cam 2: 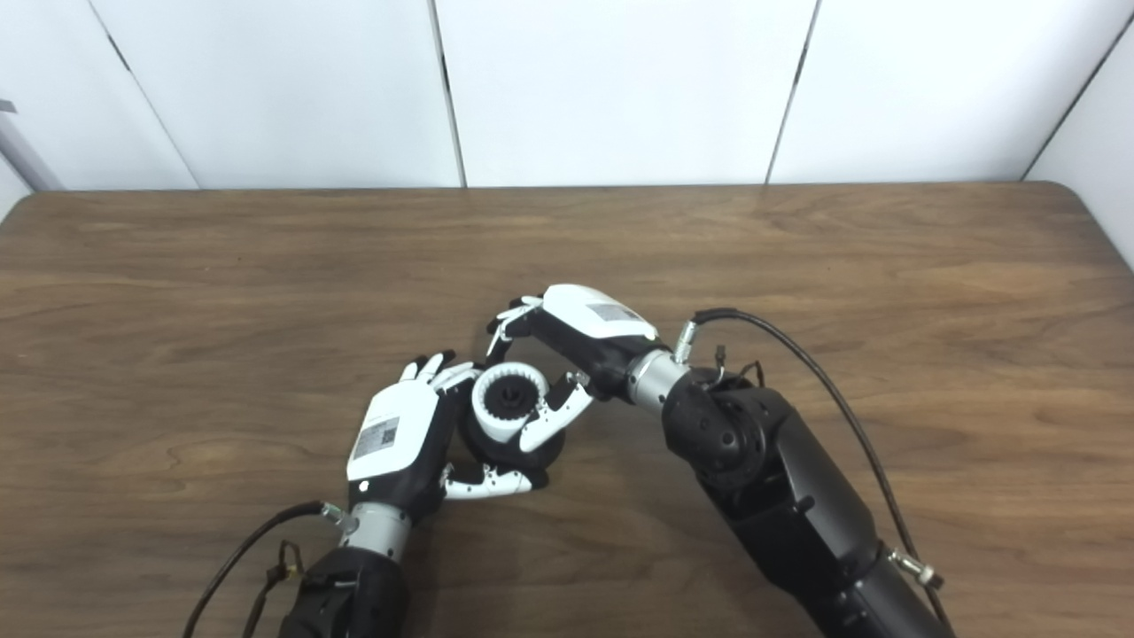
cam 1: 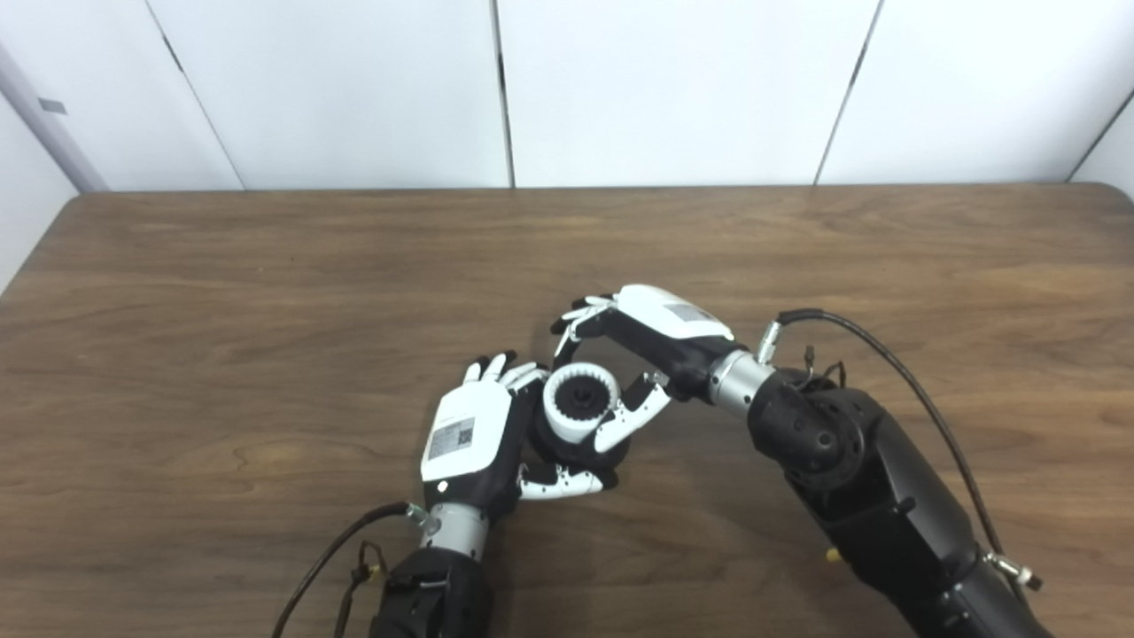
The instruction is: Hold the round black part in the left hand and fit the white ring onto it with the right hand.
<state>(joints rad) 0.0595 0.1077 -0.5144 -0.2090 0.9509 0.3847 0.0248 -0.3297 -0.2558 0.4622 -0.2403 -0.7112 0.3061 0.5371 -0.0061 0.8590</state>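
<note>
The left hand cups the round black part, mostly hidden beneath the toothed white ring, which the right hand is releasing.

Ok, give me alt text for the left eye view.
Two robot hands meet above a wooden table: the left hand holds a round black part while the right hand releases the white ring sitting on top of it.

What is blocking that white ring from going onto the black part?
Nothing visible. The white ring already sits on top of the black part, which the left hand holds; the right hand is releasing the ring.
</note>
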